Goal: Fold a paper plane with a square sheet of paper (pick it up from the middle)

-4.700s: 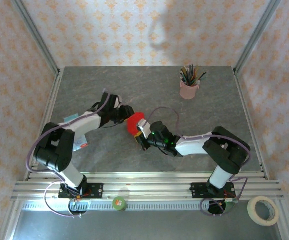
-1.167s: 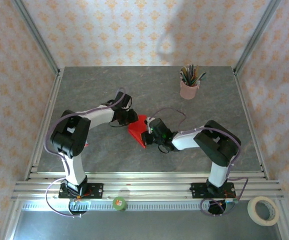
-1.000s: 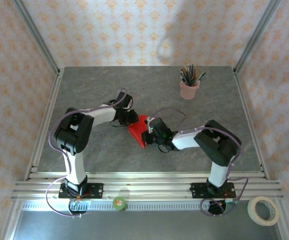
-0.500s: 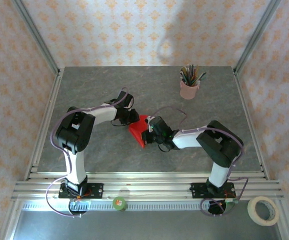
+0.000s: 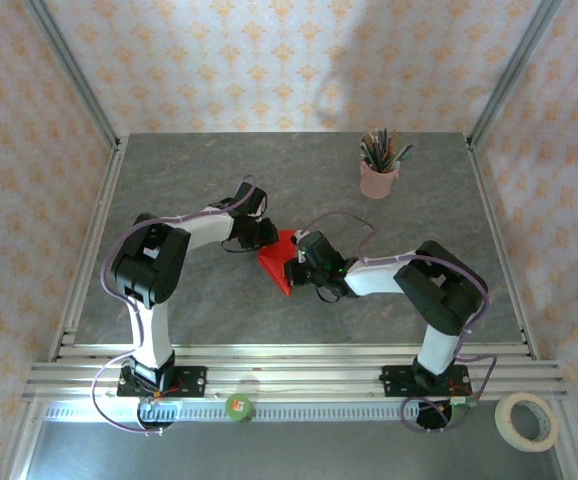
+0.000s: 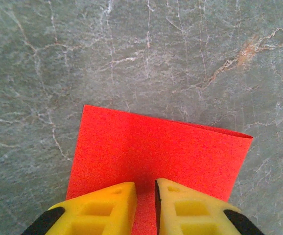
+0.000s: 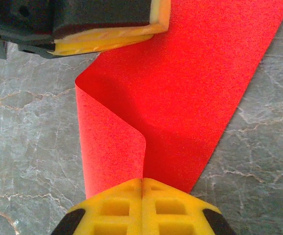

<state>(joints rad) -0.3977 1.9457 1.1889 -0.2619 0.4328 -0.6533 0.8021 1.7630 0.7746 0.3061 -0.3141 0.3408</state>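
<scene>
The left arm's elbow stood higher and further in than 4.7 seconds before, with the forearm stretched toward the middle of the table (image 5: 199,170). The left gripper (image 5: 265,234) lay low at the far edge of the square sheet of paper (image 5: 275,262). Its yellow fingers (image 6: 102,205) were drawn almost together, with a thin slit of red between them. Whether they pinched the sheet could not be told.

The sheet had been a bunched red lump lifted between the two grippers. Now it lay mostly flat on the grey table as a folded wedge, with one flap curling up from its left side. The right gripper (image 5: 293,268) had come lower and closer, and its fingers were pressed tight together on the near edge of that flap. Over the last half second almost nothing had shifted.

Counted left to right, there were two arms, one small green roll (image 5: 239,407) on the front rail, one red sheet, one pink pencil cup (image 5: 378,180) at the far right of the table, and one roll of tape (image 5: 527,421) at the near right corner.
</scene>
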